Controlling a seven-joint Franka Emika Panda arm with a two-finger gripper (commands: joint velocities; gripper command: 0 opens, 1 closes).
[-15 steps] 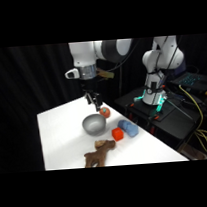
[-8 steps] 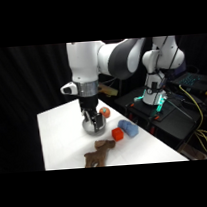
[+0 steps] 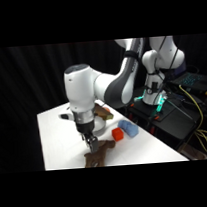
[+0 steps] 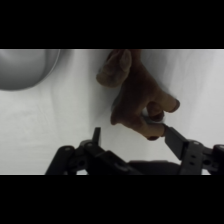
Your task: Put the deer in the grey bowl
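The deer [image 4: 134, 92] is a brown soft toy lying on the white table, filling the middle of the wrist view. My gripper [image 4: 135, 137] is open, one finger [image 4: 96, 136] to the deer's left and the other [image 4: 175, 141] by its lower right end. In the side view the gripper [image 3: 93, 144] hangs well above the deer [image 3: 99, 157] near the picture's lower edge. The grey bowl [image 4: 25, 67] shows at the wrist view's upper left, shiny and round. In the side view the grey bowl [image 3: 100, 125] is mostly hidden behind the gripper.
A small red cube [image 3: 117, 135] and a blue cylinder [image 3: 129, 130] stand right of the bowl. A brownish object [image 3: 105, 113] is fixed to the arm. The picture's lower edge cuts off the deer and the table. A dark equipment stand [image 3: 162, 112] is at the right.
The arm has swung from above the bowl toward the table's front and come down, so the gripper now hangs well above the deer.
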